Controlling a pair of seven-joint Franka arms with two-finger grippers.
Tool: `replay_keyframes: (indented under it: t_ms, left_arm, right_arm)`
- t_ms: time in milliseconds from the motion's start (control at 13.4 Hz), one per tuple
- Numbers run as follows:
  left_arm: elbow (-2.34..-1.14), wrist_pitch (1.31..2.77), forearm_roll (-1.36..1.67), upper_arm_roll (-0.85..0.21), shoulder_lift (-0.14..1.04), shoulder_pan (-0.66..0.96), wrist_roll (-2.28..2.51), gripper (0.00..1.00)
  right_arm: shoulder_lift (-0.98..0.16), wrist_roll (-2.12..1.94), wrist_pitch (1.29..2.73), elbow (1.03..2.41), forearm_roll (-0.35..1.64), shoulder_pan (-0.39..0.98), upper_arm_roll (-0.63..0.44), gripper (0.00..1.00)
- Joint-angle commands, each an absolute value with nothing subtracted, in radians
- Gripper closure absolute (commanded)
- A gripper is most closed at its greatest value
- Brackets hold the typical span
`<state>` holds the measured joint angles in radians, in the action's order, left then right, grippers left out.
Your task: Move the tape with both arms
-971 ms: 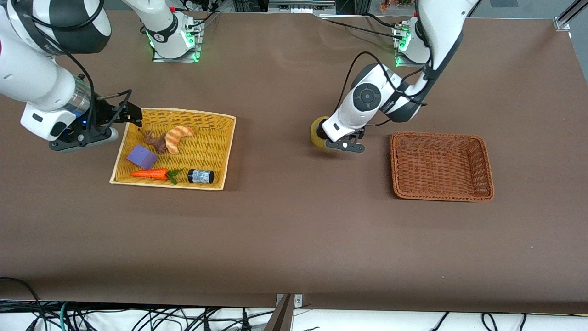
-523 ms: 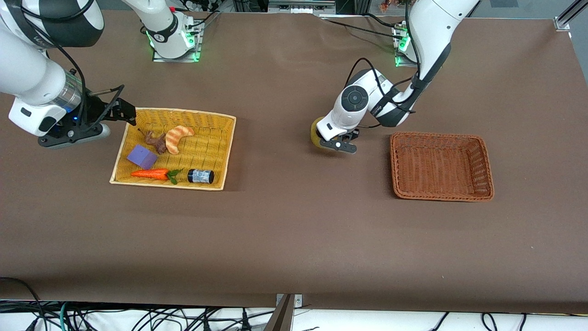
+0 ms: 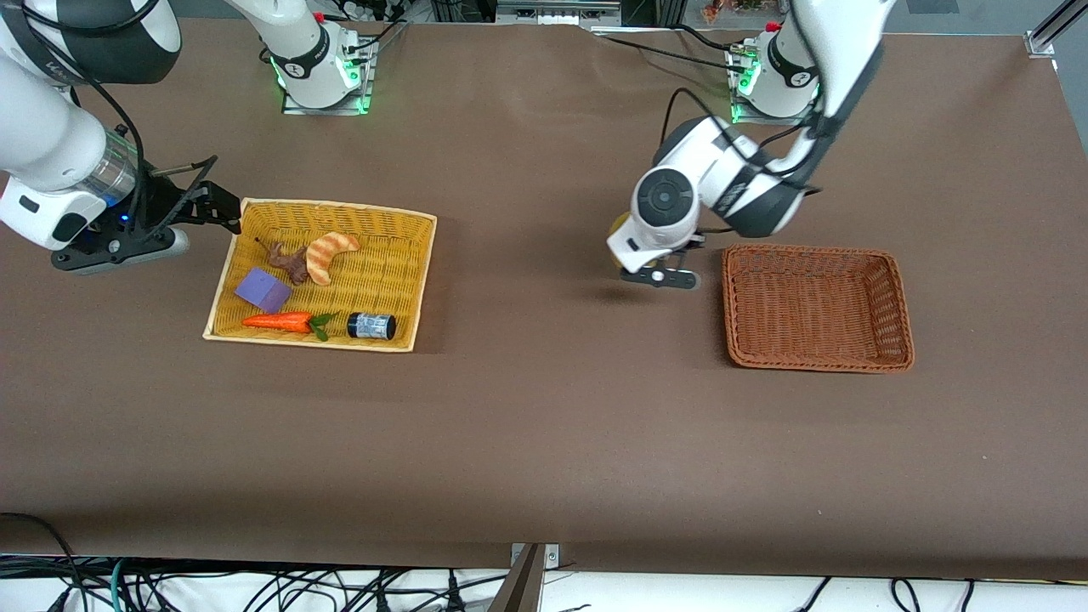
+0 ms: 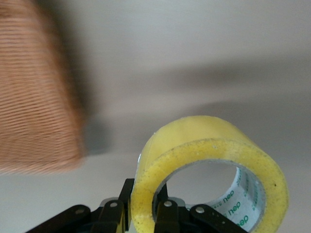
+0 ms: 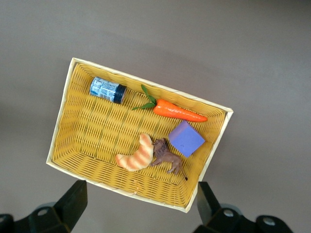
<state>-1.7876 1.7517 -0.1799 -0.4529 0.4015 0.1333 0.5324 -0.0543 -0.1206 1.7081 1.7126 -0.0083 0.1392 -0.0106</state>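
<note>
The left claw (image 3: 653, 270) hung above the counter (image 3: 544, 425), just beside the brown basket (image 3: 816, 308) at the edge of it facing the right arm's end. Its fingers (image 4: 114, 216) were clamped on the tape (image 4: 209, 174), pinching the wall of the yellow ring, one finger outside and one inside the hole. In the left wrist view the roll stood on edge in that grip, its wide hole open to the camera, white printed lining showing inside, and the blurred weave of the brown basket lay close by. From the front camera only a sliver of the tape (image 3: 620, 228) showed past the left arm's white wrist.

The right claw (image 3: 223, 208) hovered over the counter at the corner of the yellow basket (image 3: 391, 280) toward the right arm's end, its two fingers (image 5: 73, 201) spread wide apart with nothing between them. Below that claw, inside the yellow basket, lay a striped croissant (image 5: 133, 155), a brown animal figure (image 5: 166, 156) touching it, a purple block (image 5: 186, 138), a carrot (image 5: 177, 110) and a small black-capped jar (image 5: 108, 90) on its side.
</note>
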Motion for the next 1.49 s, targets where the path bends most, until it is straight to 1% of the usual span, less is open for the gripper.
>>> replay_keyframes:
  t_ms: [0,149,299,448,598,672,747,822,897,971,1046,1121,1270,1420]
  left_arm:
    - [-1.668,1.585,-0.204,-0.453,0.391,-0.039,0.311,1.00]
    - [-1.667,1.609,-0.283,-0.459,0.405,-0.197,0.046,1.00]
    - [-1.699,1.724,-0.307,-0.457,0.442,-0.305,-0.146,1.00]
    - [-1.761,1.822,-0.307,-0.457,0.477,-0.353,-0.231,1.00]
    - [-1.842,1.920,-0.310,-0.454,0.477,-0.357,-0.232,1.00]
    - [-1.885,1.977,-0.331,-0.454,0.476,-0.357,-0.229,0.90]
    - [-1.919,2.020,-0.345,-0.454,0.471,-0.362,-0.222,0.61]
    - [-1.917,2.023,-0.345,-0.456,0.469,-0.364,-0.213,0.14]
    - [-1.910,2.008,-0.345,-0.459,0.450,-0.364,-0.224,0.00]
    - [-1.904,1.987,-0.342,-0.465,0.408,-0.362,-0.229,0.00]
    - [-1.873,1.953,-0.330,-0.485,0.366,-0.362,-0.229,0.00]
    - [-1.834,1.884,-0.318,-0.527,0.326,-0.362,-0.226,0.00]
    - [-1.677,1.673,-0.301,-0.610,0.247,-0.362,-0.215,0.00]
    - [-1.468,1.500,-0.249,-0.606,0.233,-0.364,-0.215,0.00]
  right_arm:
    - [-0.031,-0.137,1.700,1.718,-0.024,0.135,-0.015,0.00]
    - [-0.032,-0.135,1.701,1.718,-0.025,0.135,-0.015,0.00]
    - [-0.031,-0.135,1.701,1.718,-0.025,0.135,-0.015,0.00]
    - [-0.032,-0.135,1.701,1.718,-0.025,0.135,-0.014,0.00]
    - [-0.032,-0.133,1.701,1.718,-0.025,0.135,-0.014,0.00]
    - [-0.032,-0.133,1.701,1.718,-0.025,0.135,-0.014,0.00]
    - [-0.032,-0.133,1.701,1.718,-0.025,0.135,-0.014,0.00]
    - [-0.032,-0.133,1.701,1.718,-0.025,0.135,-0.014,0.00]
    - [-0.032,-0.133,1.703,1.718,-0.025,0.135,-0.014,0.00]
    - [-0.032,-0.132,1.703,1.718,-0.025,0.135,-0.014,0.00]
    - [-0.032,-0.130,1.703,1.718,-0.025,0.135,-0.014,0.00]
    - [-0.032,-0.129,1.701,1.718,-0.025,0.135,-0.014,0.00]
    - [-0.032,-0.127,1.706,1.717,-0.021,0.135,-0.014,0.00]
    - [-0.031,-0.130,1.706,1.717,-0.023,0.135,-0.014,0.00]
